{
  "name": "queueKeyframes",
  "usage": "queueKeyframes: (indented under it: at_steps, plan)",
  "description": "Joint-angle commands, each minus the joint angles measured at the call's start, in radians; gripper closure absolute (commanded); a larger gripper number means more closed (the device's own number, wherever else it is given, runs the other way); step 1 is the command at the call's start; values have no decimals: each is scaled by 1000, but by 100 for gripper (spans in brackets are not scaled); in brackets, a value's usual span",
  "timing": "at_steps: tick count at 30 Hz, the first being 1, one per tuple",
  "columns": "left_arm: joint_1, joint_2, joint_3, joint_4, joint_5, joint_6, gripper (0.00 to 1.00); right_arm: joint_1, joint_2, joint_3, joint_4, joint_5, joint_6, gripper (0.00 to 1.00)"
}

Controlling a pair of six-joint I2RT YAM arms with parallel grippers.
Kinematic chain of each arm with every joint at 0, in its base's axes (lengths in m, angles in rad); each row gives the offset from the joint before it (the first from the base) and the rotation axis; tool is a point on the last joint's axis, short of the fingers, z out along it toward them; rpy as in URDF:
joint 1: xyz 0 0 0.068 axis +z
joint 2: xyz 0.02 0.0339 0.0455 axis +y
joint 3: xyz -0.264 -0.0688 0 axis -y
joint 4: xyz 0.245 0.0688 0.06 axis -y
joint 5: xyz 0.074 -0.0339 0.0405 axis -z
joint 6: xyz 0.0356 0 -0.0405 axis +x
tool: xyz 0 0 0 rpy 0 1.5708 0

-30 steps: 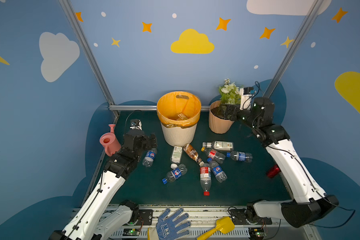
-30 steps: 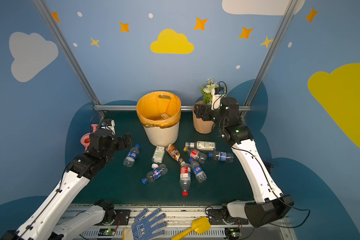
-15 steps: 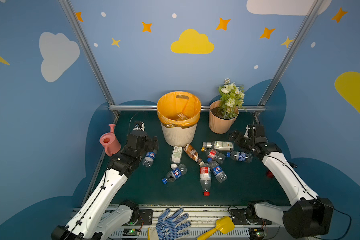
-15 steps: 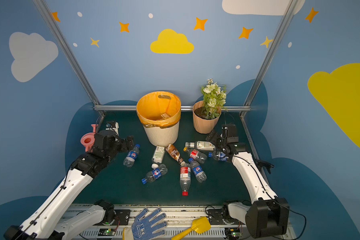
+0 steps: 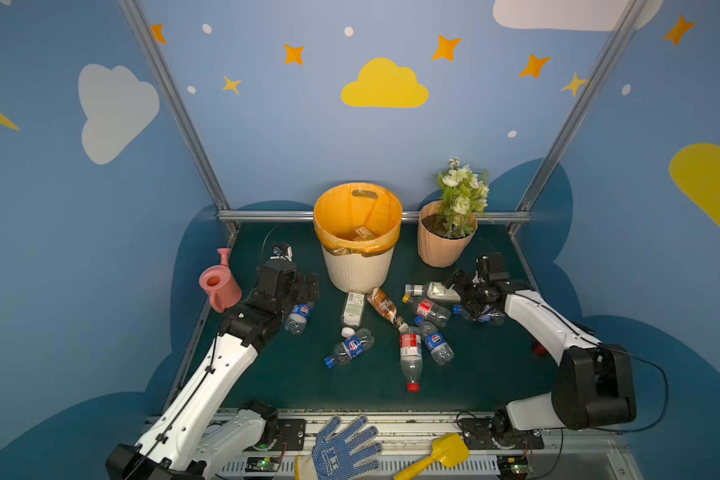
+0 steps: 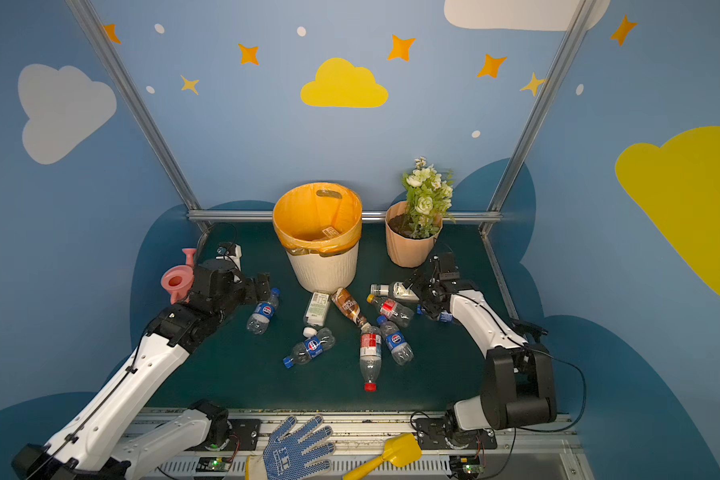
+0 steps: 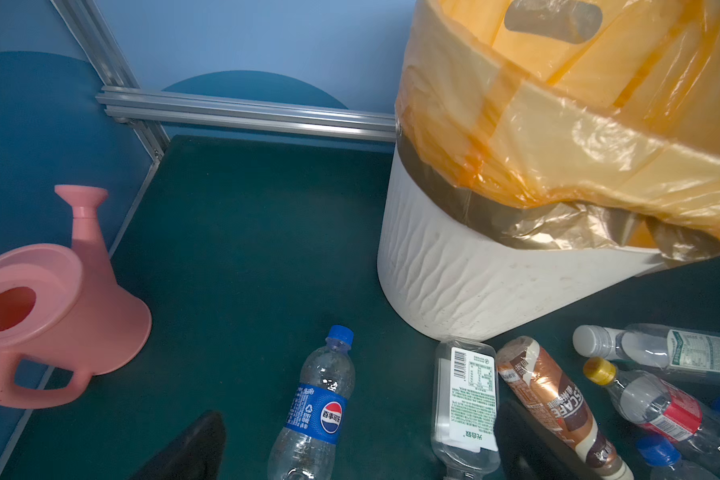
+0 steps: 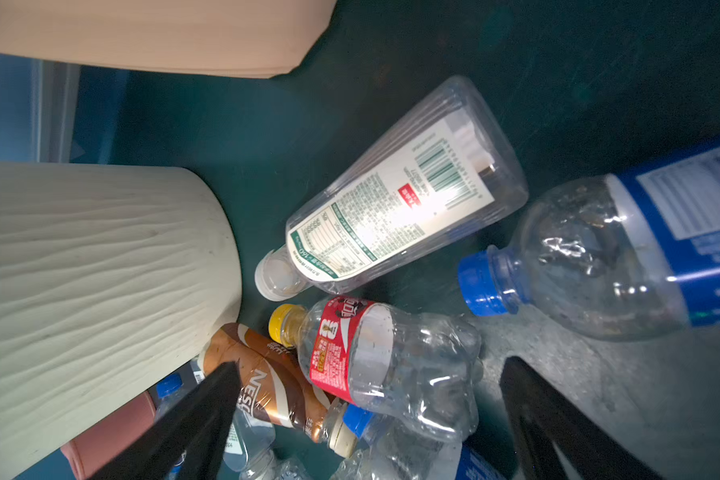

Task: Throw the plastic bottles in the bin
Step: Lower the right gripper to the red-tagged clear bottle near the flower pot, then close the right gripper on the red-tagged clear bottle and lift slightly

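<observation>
The cream ribbed bin point(image 5: 356, 270) with its orange bag stands at the back centre, with one bottle point(image 5: 360, 233) inside. Several plastic bottles lie on the green mat in front of it. My left gripper point(image 5: 308, 287) is open, well above a blue-label bottle point(image 7: 316, 411) that lies on the mat beside a white-label one point(image 7: 464, 399). My right gripper point(image 5: 465, 297) is open too, low over the right-hand cluster. A yellow-capped, red-label bottle point(image 8: 375, 357) lies between its fingers point(image 8: 208, 415), next to a blue-capped bottle point(image 8: 599, 257) and a white-capped one point(image 8: 391, 203).
A pink watering can point(image 5: 219, 286) stands left of my left arm. The peach flowerpot point(image 5: 445, 245) with white flowers is behind my right gripper. A blue glove point(image 5: 344, 451) and a yellow scoop point(image 5: 437, 455) lie on the front rail.
My right arm has swung down from beside the flowerpot's top to just above the bottles on the right. My left gripper has edged closer to the blue-label bottle.
</observation>
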Motion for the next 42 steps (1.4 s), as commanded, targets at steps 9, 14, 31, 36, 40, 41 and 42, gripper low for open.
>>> queueKeyframes:
  at_steps: [9, 14, 31, 36, 40, 41, 42]
  plan:
    - [-1, 18, 4, 21, 22, 18, 0, 18, 122, 96, 31, 25, 47, 3]
    - [1, 24, 3, 19, 19, 19, 0, 22, 167, 118, 30, 22, 47, 3]
    - [1, 28, -3, 12, 2, 33, 0, 21, 318, 211, 2, 11, 61, 3]
    - [4, 27, -12, 15, -4, 35, 0, 22, 349, 236, -6, 24, 54, 3]
    - [3, 26, -15, 15, -3, 37, 0, 22, 379, 256, -7, 29, 48, 3]
    - [3, 25, -16, 15, -4, 39, 0, 22, 386, 260, -7, 28, 47, 3]
    - [2, 26, -17, 13, -5, 38, 0, 22, 392, 263, -6, 28, 48, 4]
